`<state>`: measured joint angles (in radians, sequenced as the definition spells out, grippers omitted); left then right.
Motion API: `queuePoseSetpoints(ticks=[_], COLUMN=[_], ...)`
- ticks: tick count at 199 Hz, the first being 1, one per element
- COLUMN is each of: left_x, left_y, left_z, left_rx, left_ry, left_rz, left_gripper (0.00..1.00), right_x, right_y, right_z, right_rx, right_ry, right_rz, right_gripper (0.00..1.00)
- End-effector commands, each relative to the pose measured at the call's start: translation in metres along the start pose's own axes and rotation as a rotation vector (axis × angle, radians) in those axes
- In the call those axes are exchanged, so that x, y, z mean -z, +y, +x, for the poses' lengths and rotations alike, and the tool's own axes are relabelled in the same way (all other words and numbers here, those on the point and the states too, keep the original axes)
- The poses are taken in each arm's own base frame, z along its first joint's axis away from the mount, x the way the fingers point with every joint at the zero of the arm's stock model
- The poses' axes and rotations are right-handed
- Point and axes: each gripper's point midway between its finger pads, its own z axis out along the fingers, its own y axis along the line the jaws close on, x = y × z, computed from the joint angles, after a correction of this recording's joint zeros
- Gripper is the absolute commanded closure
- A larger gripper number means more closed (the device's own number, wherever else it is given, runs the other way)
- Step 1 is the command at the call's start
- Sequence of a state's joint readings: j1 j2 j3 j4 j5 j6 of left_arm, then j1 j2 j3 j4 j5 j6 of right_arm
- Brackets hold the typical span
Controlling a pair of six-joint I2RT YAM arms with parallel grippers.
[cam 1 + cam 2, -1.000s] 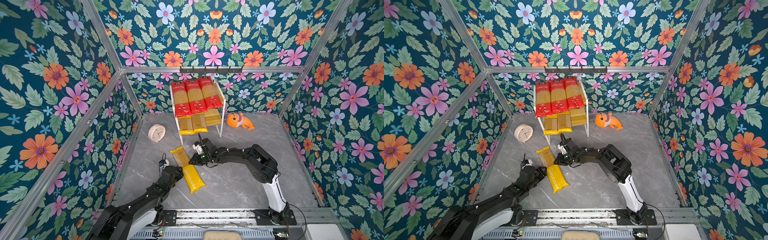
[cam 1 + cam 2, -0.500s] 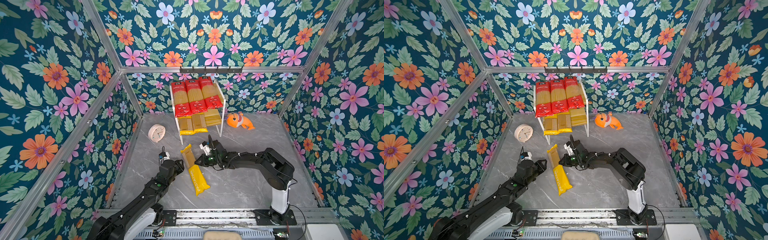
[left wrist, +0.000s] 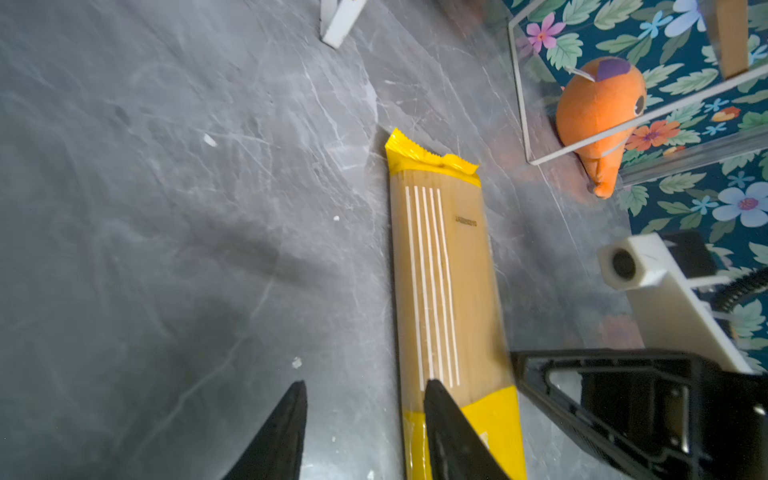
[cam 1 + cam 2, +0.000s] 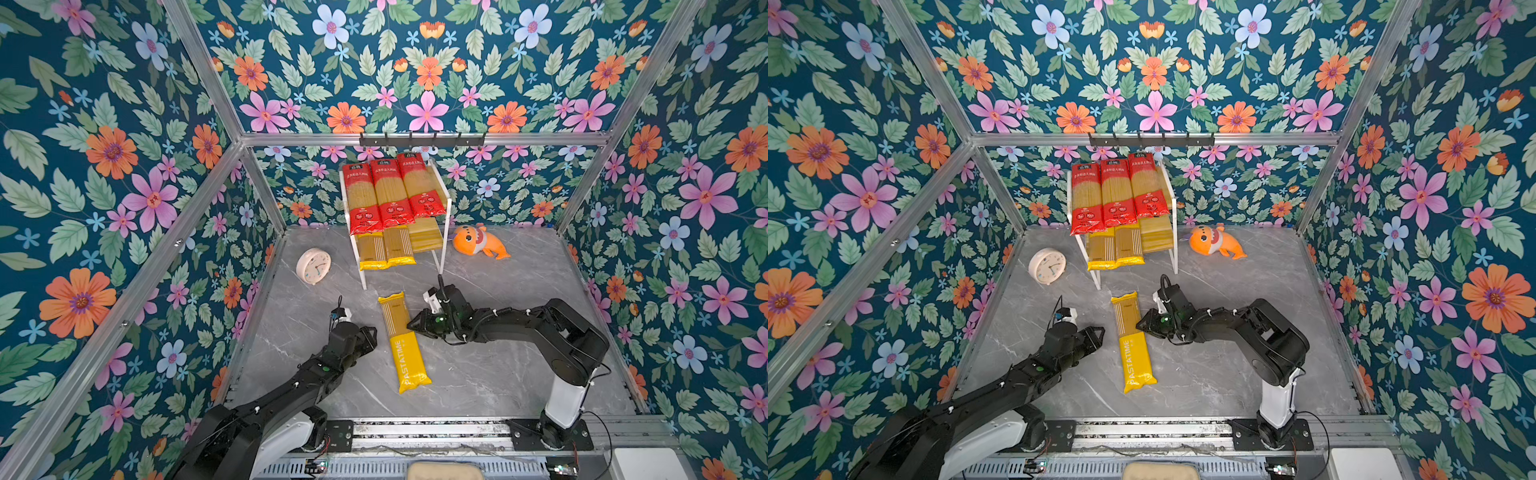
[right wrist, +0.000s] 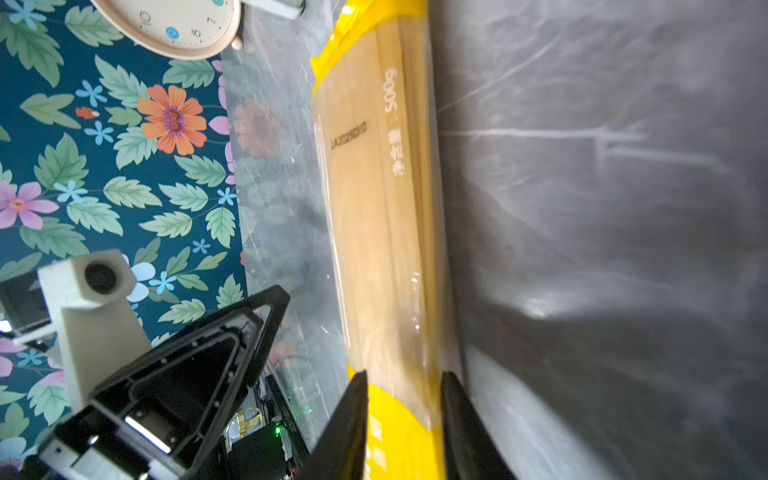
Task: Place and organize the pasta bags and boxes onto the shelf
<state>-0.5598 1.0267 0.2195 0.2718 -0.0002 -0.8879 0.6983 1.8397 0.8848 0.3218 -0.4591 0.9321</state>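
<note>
The yellow pack [image 4: 401,340] lies pointing at the shelf [image 4: 426,239], between the parted left fingers [image 3: 282,436] and the nearer, also parted right fingers [image 5: 349,424].

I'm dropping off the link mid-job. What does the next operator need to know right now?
Left hand: open, empty, fingertips at one long edge of the loose yellow pack.
Right hand: open, at the same pack's other edge, no grip seen.
Done: three red packs lie on the top tier of the shelf; two yellow packs on its lower tier.
Left: the loose yellow pack lies flat on the table in front of the shelf. Probably lift it and lay it on the bare board beside the two yellow ones.
</note>
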Motion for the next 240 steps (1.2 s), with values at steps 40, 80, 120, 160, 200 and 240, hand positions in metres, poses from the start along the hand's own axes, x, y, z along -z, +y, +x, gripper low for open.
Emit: queuePoseSetpoints(ticks=[40, 80, 120, 160, 200, 240], left_x=[-0.015, -0.022, -0.021, -0.005, 0.018, 0.045], left_y=[-0.018, -0.028, -0.033, -0.05, -0.06, -0.086], left_z=[0.013, 0.018, 0.023, 0.005, -0.012, -0.023], left_rx=[-0.012, 0.028, 0.045, -0.01, -0.076, -0.182], left_ry=[0.017, 0.029, 0.051, 0.016, -0.074, -0.17], left_rz=[0.07, 0.141, 0.175, 0.2, 0.253, 0.417], left_gripper=[0.58, 0.66, 0.78, 0.73, 0.6, 0.49], right_x=[-0.016, -0.035, -0.03, -0.005, 0.022, 0.057], right_y=[-0.025, -0.003, 0.01, 0.04, 0.055, 0.082], right_z=[-0.024, -0.018, -0.019, -0.028, -0.034, -0.038], right_rx=[0.019, 0.042, 0.082, 0.144, 0.218, 0.371], right_ry=[-0.013, 0.027, -0.002, -0.137, -0.261, -0.385], right_rz=[0.083, 0.004, -0.091, -0.252, -0.333, -0.409], right_gripper=[0.56, 0.61, 0.86, 1.0, 1.0, 1.0])
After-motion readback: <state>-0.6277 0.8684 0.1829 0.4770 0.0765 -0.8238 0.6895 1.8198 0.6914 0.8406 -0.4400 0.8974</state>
